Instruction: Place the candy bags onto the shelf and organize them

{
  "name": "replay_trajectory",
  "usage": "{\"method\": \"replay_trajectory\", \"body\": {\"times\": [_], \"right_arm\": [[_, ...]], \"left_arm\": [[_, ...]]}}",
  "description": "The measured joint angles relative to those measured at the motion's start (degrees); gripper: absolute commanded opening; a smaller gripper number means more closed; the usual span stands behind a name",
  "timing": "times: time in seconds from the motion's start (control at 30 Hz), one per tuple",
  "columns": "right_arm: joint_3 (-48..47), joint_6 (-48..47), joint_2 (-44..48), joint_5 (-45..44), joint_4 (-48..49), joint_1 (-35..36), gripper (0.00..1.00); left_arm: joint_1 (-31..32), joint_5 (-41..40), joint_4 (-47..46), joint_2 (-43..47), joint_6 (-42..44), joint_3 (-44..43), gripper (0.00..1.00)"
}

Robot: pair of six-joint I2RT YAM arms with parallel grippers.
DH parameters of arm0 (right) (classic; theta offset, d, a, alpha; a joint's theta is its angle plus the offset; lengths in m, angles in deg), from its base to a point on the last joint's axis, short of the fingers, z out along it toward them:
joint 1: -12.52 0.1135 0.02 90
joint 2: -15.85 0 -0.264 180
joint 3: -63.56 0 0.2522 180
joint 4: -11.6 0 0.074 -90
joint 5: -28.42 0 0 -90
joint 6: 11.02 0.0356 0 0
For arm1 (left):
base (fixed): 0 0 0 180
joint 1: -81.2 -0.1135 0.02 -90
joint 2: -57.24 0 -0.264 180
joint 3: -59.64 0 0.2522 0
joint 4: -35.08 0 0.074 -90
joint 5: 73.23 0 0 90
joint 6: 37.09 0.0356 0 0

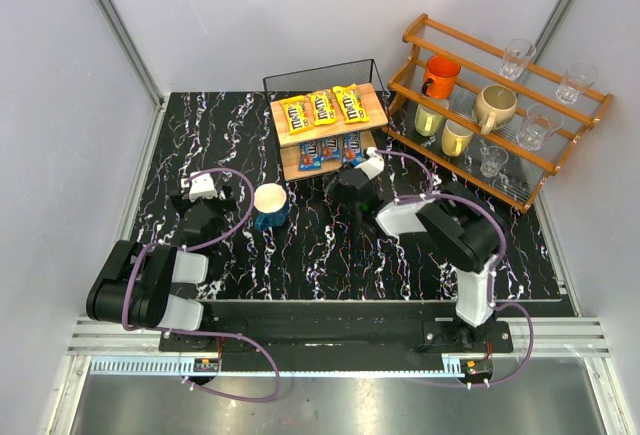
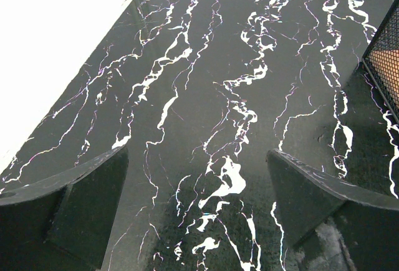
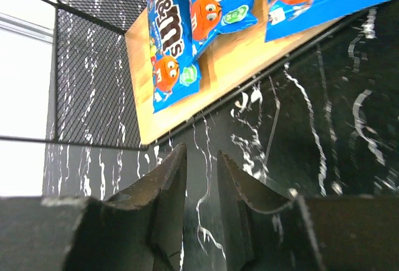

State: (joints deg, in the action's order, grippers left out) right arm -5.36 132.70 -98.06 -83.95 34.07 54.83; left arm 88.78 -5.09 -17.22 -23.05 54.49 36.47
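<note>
The shelf [image 1: 372, 105] stands at the back middle of the table. Three yellow candy bags [image 1: 323, 108] lie side by side on its top board. Three blue candy bags [image 1: 330, 151] lie on the lower board, which the right wrist view shows up close as light wood [image 3: 232, 65] under a blue bag [image 3: 171, 47]. My right gripper [image 1: 372, 167] [image 3: 201, 151] hangs just in front of the lower tier, its jaws a narrow gap apart with nothing between them. My left gripper [image 1: 200, 187] [image 2: 196, 152] is wide open over bare table on the left.
A blue cup with a white inside [image 1: 270, 205] stands between the two grippers. An orange-brown slatted rack [image 1: 560, 160] with mugs and glasses fills the back right. The shelf's black mesh side [image 2: 383, 59] lies to the left gripper's right.
</note>
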Motion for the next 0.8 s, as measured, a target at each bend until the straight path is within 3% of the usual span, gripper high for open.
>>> {"method": "replay_trajectory", "body": {"times": [0.2, 0.57, 0.8], "right_arm": [[11.34, -2.69, 15.98, -2.12, -2.29, -0.24, 0.4], [20.92, -5.11, 44.5, -14.19, -19.43, -1.86, 0.49], [26.18, -5.27, 49.68, -15.72, -24.37, -3.08, 0.5]], "left_arm": [[0.0, 0.02, 0.0, 0.0, 0.0, 0.0, 0.99], [-0.02, 0.02, 0.0, 0.0, -0.04, 0.0, 0.99], [-0.04, 0.02, 0.0, 0.0, -0.11, 0.0, 0.99]]}}
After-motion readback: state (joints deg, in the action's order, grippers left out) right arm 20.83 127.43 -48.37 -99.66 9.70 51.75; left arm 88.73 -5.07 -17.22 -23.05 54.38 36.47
